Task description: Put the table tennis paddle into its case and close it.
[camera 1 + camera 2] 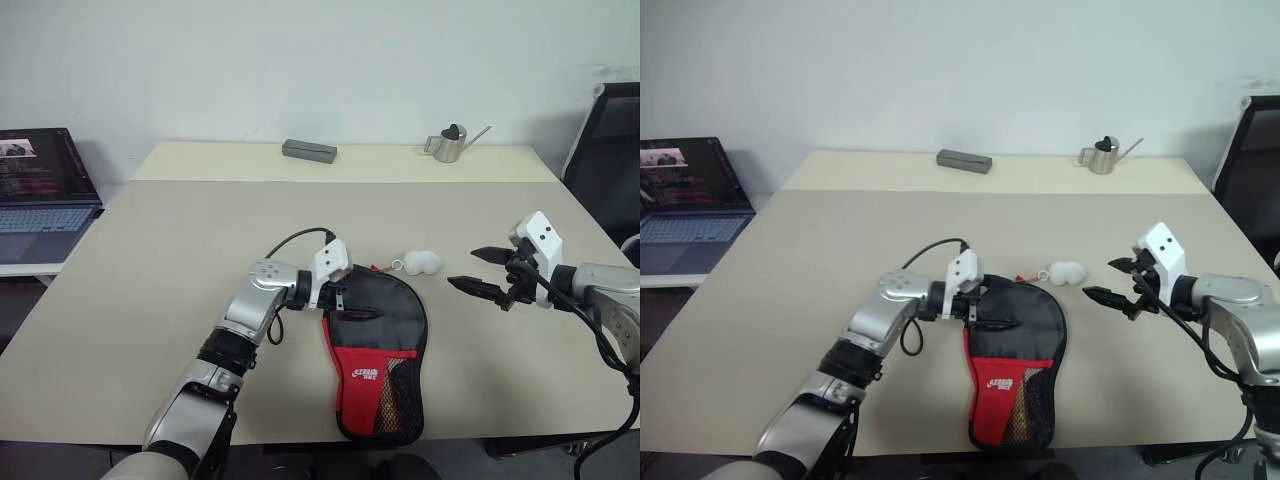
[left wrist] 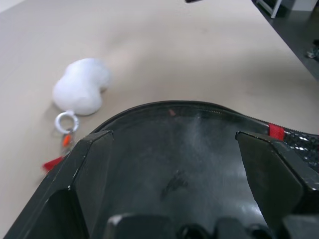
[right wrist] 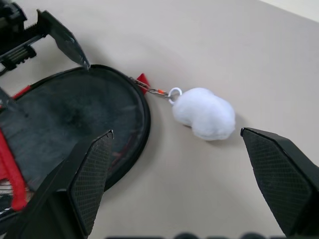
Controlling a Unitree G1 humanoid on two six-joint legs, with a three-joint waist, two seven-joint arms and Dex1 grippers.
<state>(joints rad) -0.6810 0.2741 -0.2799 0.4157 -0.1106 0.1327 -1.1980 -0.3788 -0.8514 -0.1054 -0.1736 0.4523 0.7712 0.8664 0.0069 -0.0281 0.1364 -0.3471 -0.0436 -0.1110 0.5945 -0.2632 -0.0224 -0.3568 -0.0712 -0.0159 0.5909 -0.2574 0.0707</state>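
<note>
Now closing the case: zip step ahead

Apparently past insertion, since no table tennis paddle lies loose beside the case (image 1: 378,352), flat on the desk (image 1: 180,260) near its front edge. Left gripper (image 1: 345,302) wide open, holding nothing, poised over the case's black rounded top. Right gripper (image 1: 478,270) spread wide and empty, hovering right of the case, beyond the white fluffy charm (image 1: 421,262). Next: pin the fabric, then catch the zip pull by the charm. Cannot tell whether the zip is already shut.
</note>
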